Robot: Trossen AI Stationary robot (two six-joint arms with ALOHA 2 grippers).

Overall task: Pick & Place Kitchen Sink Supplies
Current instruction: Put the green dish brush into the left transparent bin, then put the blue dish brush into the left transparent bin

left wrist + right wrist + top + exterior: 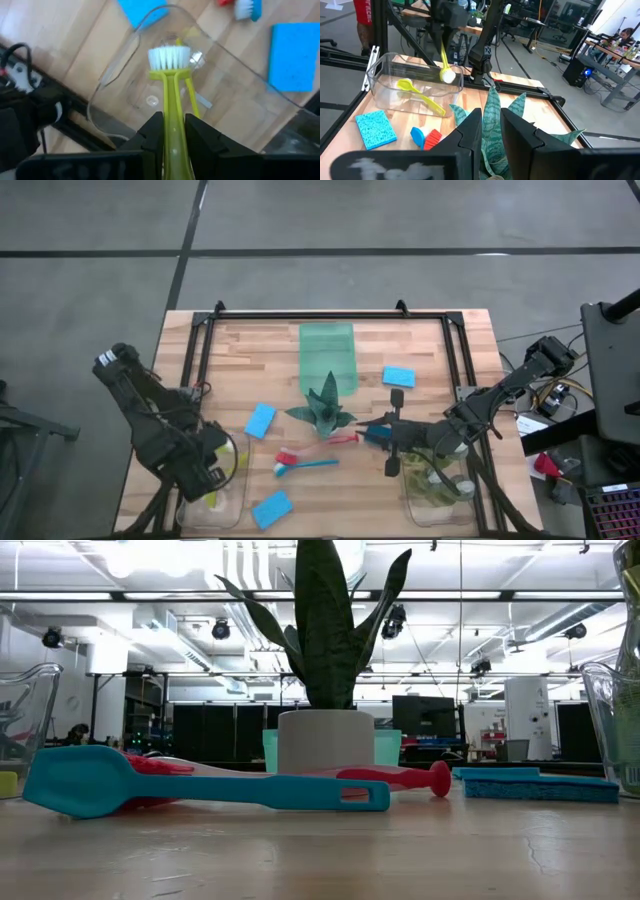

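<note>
High view, lower left of the frame: the left claw (215, 463) hangs over a clear bin (214, 502), clamped on a yellow brush (172, 90) with its white bristles pointing down into the bin. Centre frame, a red brush (318, 446) and blue brush (305, 465) lie on the desk (420, 345) below the plant (322, 408). Right of them, the right claw (392, 433) sits with fingers parted, holding nothing.

Left arm (150, 415): showing matte black jointed segments, white label near its base.
Right arm (490, 405): showing matching black links, blocky fingers.
</note>
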